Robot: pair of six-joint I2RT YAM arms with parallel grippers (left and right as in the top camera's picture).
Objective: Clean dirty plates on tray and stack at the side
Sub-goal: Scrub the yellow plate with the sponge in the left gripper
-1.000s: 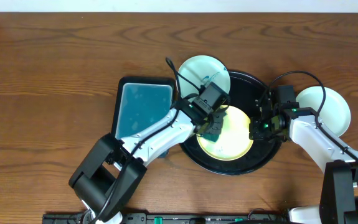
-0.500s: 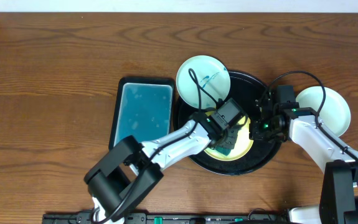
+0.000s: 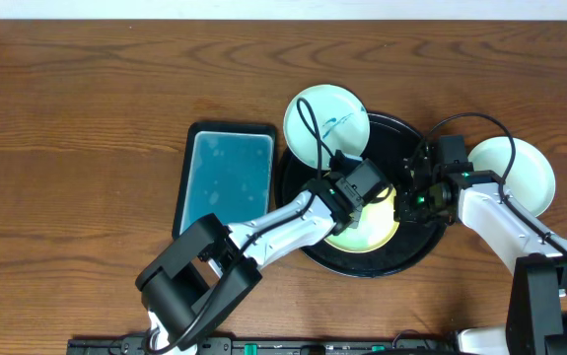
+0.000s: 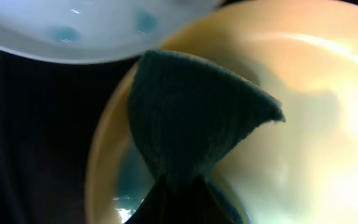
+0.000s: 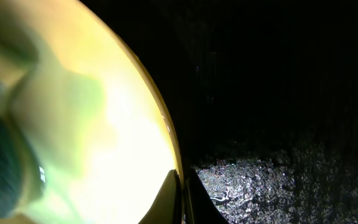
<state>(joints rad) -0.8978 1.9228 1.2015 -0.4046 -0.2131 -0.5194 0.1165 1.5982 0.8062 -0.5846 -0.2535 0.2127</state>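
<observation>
Cloth (image 4: 191, 118) sits squeezed in the left gripper (image 4: 179, 202), pressed on the yellow plate (image 3: 367, 237). The right gripper (image 5: 180, 196) pinches that plate's rim on the tray (image 3: 416, 251).

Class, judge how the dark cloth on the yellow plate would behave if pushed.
Probably floppy: the cloth bunches where pinched. Likely light: thin edges. Its woven texture should drag, not slide, on the glossy yellow plate.
</observation>
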